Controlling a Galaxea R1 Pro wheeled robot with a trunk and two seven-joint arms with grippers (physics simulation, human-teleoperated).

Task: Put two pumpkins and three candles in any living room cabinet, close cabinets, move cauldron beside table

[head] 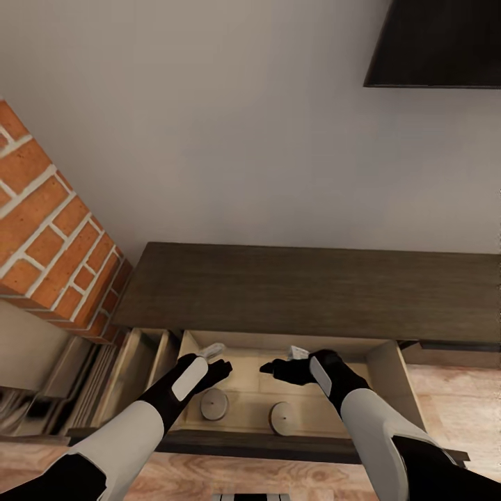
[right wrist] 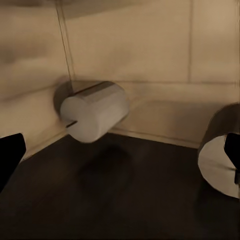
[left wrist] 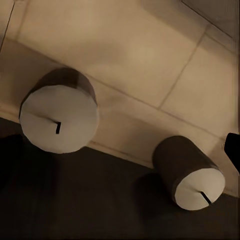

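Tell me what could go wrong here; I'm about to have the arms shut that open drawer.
Both grippers, left gripper and right gripper, hang over the open drawer; pushing it shut now might trap them. Two candles stand upright near the front wall and could topple if it slams.

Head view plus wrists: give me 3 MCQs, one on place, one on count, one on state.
1. Where do the candles stand?
A. on the cabinet top
B. inside the open drawer
C. on the floor

2. How many candles show in the drawer?
A. one
B. two
C. four

3. What state is the drawer under the grippers in?
A. pulled open
B. shut flush
C. removed and lying on the floor

Key: 1 B, the candles stand on the pale floor of the drawer of the cabinet. 2 B, two pale cylinders with wicks appear. 3 A, the beige interior is exposed below the left gripper and right gripper.
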